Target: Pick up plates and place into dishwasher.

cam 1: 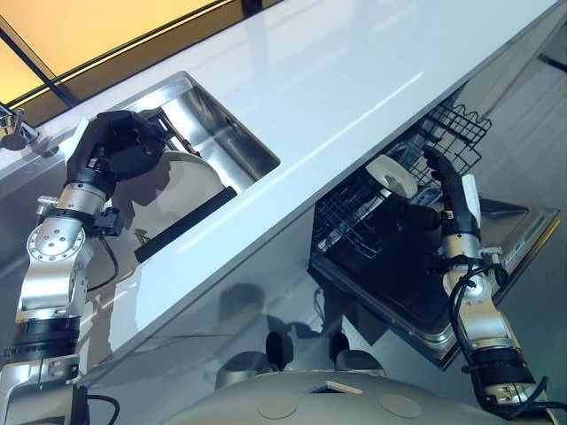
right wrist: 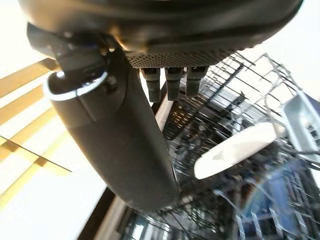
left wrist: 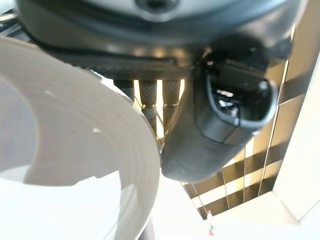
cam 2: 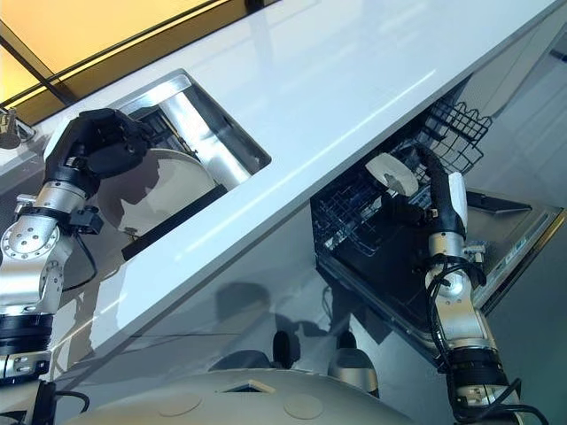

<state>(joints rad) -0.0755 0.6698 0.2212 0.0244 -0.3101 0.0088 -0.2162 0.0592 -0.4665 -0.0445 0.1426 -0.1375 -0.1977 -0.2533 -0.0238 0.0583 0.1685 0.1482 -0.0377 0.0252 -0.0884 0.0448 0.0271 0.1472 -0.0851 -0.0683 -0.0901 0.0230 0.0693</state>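
- Left hand (cam 1: 124, 146) curled over rim of white plate (cam 1: 182, 190) in sink (cam 1: 252, 146).
- Right hand (cam 1: 443, 181) straight-fingered, empty, beside plate in dishwasher rack (cam 1: 394, 175).

One white round plate (cam 1: 182, 190) stands tilted on edge in the steel sink (cam 1: 252, 146), leaning toward the sink's left side, its rim under the left hand (cam 1: 124, 146), whose fingers are curled over it. A second white plate (cam 1: 394, 175) stands on edge in the wire rack (cam 1: 354, 217) of the open dishwasher (cam 1: 416, 292), apart from the right hand (cam 1: 447, 190).
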